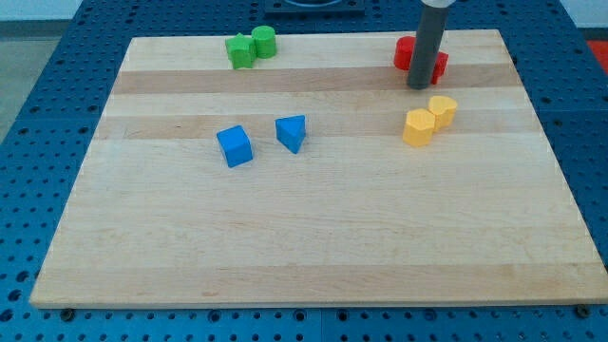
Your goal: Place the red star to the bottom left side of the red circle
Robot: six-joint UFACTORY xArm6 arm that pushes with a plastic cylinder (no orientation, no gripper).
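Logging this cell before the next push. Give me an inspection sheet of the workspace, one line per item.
Surface: wooden board on a blue perforated base.
Job's things: red blocks at the view's top right, partly hidden behind the rod; star and circle cannot be told apart.
Clutter: two green blocks top left; blue cube and blue triangle centre left; two yellow blocks touching, below the red ones.
Grippers: none; my tip sits just in front of the red blocks.
Cables: nothing seen.
Surroundings: a dark blue fixture behind the board, a red object at the right edge.

Two red blocks (407, 53) at board's top right, touching, shapes partly hidden behind rod.
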